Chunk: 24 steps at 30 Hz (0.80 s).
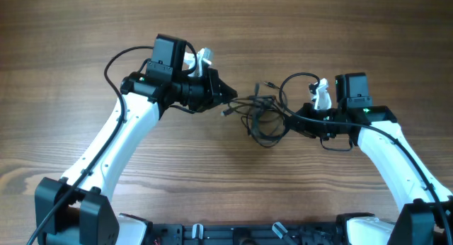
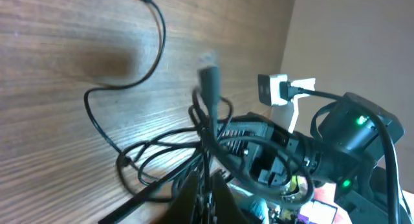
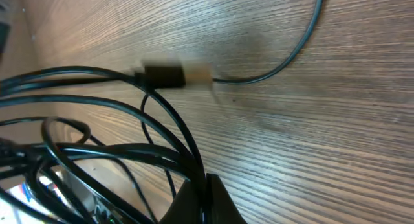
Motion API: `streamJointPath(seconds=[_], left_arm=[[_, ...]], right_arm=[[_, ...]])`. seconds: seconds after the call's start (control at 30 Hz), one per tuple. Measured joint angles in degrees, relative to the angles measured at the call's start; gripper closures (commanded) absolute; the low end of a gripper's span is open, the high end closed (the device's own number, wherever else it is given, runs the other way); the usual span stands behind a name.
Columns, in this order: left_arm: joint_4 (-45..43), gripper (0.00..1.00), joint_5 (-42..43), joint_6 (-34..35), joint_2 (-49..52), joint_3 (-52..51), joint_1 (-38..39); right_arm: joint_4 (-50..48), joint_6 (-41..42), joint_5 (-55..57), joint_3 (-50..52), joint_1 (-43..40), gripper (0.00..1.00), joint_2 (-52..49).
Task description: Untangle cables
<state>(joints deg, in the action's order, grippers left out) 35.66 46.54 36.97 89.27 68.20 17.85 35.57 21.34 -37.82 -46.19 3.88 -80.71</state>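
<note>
Left jaws: pinched shut on a strand of the cables [image 1: 263, 116], at the left edge of the tangle.
Right jaws: closed tight on strands at the tangle's right edge.
Cables: a black knot of loops between my two arms, mid tabletop [image 1: 71, 32].
Plug end [image 3: 165, 76]: hanging in the air just beyond my right jaws.

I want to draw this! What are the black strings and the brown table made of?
The thin black cables look like rubbery plastic: smooth, slightly shiny, bending in loose loops. The blurred black plug end looks like harder plastic. The brown table looks like matte wood with long grain lines, maybe only a wood-look coating.
</note>
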Motion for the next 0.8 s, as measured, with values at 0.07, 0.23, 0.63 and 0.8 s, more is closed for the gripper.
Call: streamJointPath(seconds=[0.07,0.23,0.63,0.8], left_arm=[[1.11,0.96,0.28,-1.36,0.0,0.0,-0.37],[2.4,0.93,0.24,-5.49,0.0,-0.11,-4.07],[7.87,0.64,-5.49,-7.23,-1.01,-0.07,-15.67],[8.68,0.56,-7.32,-10.03,-1.03,-0.07,-9.01]], right_arm=[[0.04,0.0,0.31,0.0,0.0,0.96,0.0],[0.76,0.48,0.5,0.0,0.33,0.96,0.02],[-7.8,-11.74,-15.26,0.57,-1.14,0.87,-0.04],[-3.08,0.63,-2.97,0.57,-1.03,0.75,-0.04]])
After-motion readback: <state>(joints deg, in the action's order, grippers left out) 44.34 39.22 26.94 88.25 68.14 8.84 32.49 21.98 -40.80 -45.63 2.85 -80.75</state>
